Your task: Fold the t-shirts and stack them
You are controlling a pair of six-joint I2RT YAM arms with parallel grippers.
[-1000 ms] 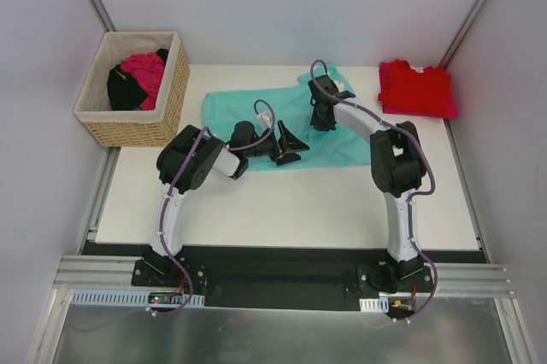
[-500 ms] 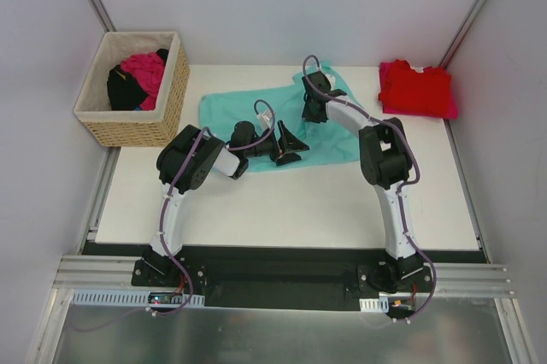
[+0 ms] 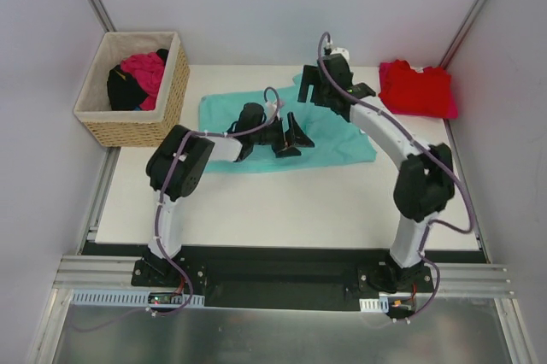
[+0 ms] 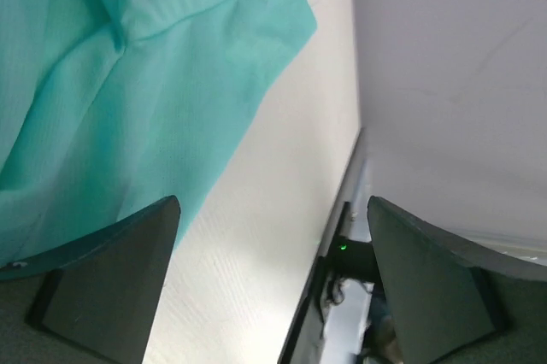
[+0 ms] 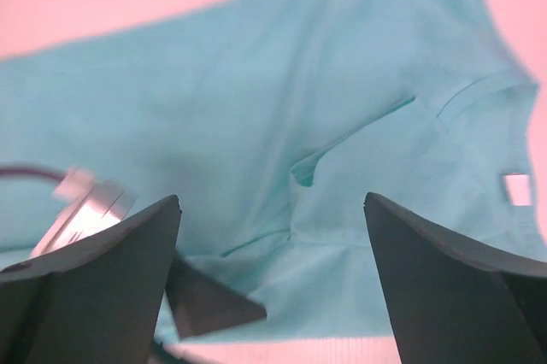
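Since the left gripper (image 4: 272, 202) and right gripper (image 5: 270, 202) both hang spread and empty, the teal shirt (image 3: 224, 112) lies free beneath them, long side running left-right; its collar (image 5: 479, 95) is nearest the right one.

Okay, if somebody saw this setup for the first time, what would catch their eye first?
The teal shirt spread flat across the middle of the table, with the left pincer and right pincer both open just above it. Next, the red shirt folded at the far right corner, and the basket at the far left holding pink and black clothes.
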